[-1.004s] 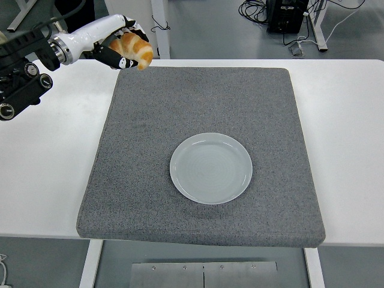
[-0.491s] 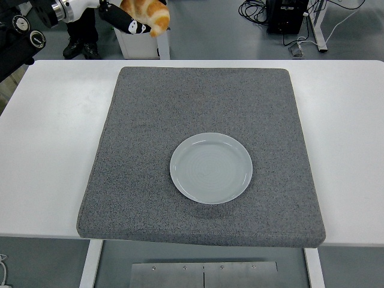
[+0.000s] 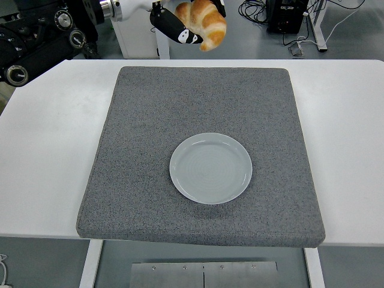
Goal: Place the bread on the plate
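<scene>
Head view: one glossy, curved croissant (image 3: 204, 23) clamped in the left hand (image 3: 180, 27) top centre; one smooth round plate (image 3: 210, 168) on one coarse grey mat (image 3: 138, 150).

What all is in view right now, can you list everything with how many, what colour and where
Golden-brown croissant-shaped bread: one, held in the air above the table's far edge, not on the plate.
Round pale grey plate: one, empty, lying slightly right of the mat's middle.
Square dark grey felt mat: one, covering the middle of the table.
White table: one, under the mat, bare at both sides.
Black cables and a dark box: on the grey floor beyond the table, top right.
Left hand: one, black fingers, white base, black forearm, coming in from the top left, gripping the bread.
Right hand: not in view.
</scene>
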